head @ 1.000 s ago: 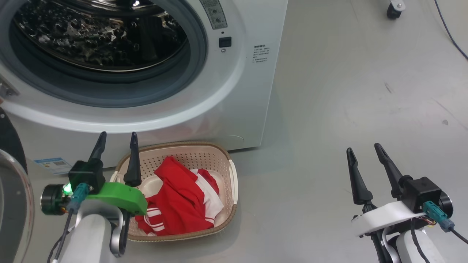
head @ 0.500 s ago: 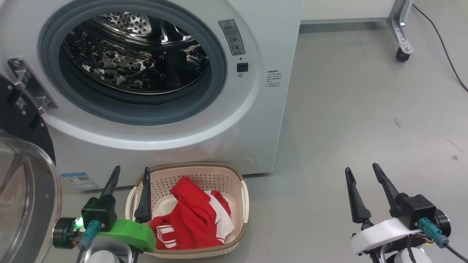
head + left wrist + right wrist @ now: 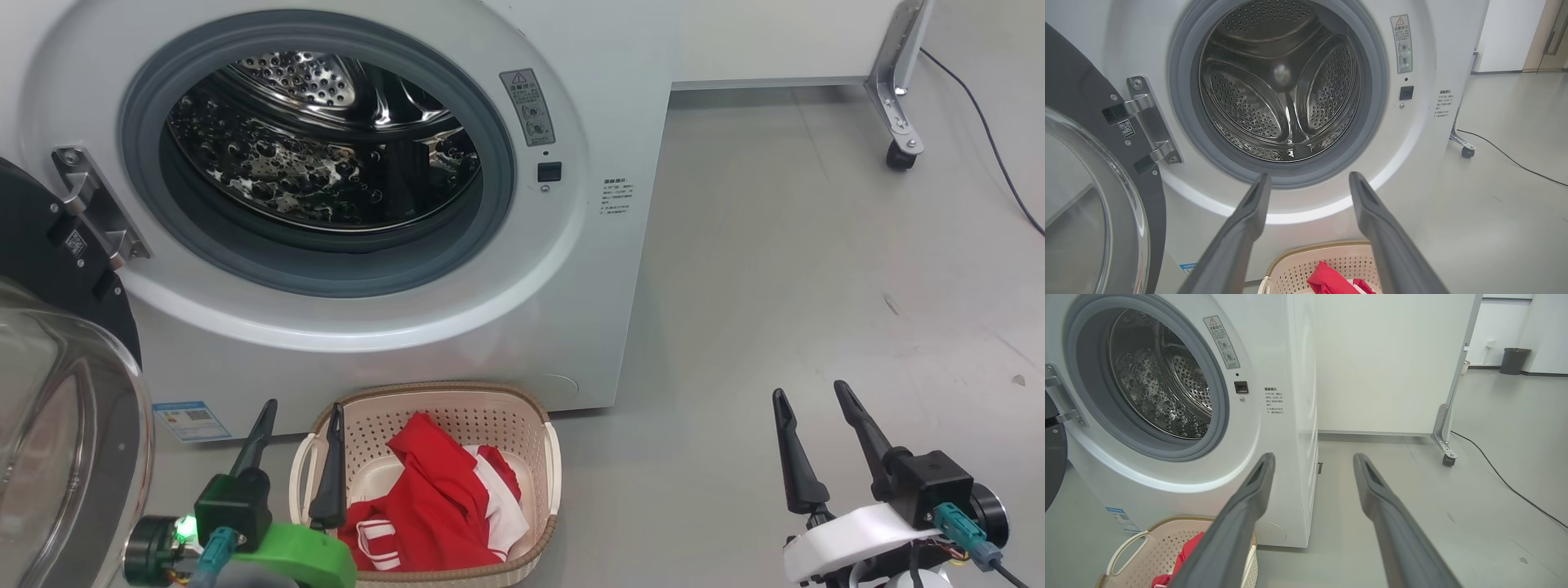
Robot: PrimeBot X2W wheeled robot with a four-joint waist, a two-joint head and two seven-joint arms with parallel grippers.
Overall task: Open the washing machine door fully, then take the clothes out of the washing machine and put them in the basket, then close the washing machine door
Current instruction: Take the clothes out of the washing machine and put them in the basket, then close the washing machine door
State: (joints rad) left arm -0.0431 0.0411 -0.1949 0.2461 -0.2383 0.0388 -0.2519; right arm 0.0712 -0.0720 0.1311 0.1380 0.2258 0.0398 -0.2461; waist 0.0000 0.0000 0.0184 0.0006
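Note:
The white washing machine (image 3: pixel 620 98) (image 3: pixel 1425 171) (image 3: pixel 1286 347) stands open, and its steel drum (image 3: pixel 318 155) (image 3: pixel 1282 94) holds nothing red. Its door (image 3: pixel 57 392) (image 3: pixel 1081 192), black ring and clear bowl, hangs swung out at the left. On the floor before the washer sits the cream basket (image 3: pixel 549 457) (image 3: pixel 1290 261) (image 3: pixel 1151 543) with the red clothes (image 3: pixel 433 502) (image 3: pixel 1331 279) lying inside. My left gripper (image 3: pixel 302 412) (image 3: pixel 1308 177) is open at the basket's left rim. My right gripper (image 3: pixel 808 392) (image 3: pixel 1312 457) is open over bare floor to the right.
A white panel on a caster leg (image 3: pixel 898 122) (image 3: pixel 1447 457) stands behind the washer at the right, with a black cable (image 3: pixel 996 155) trailing over the grey floor. A dark bin (image 3: pixel 1515 361) stands far off.
The head camera has tilted up, so more of the drum and door hinge shows. Both grippers stay open; the clothes lie still in the basket.

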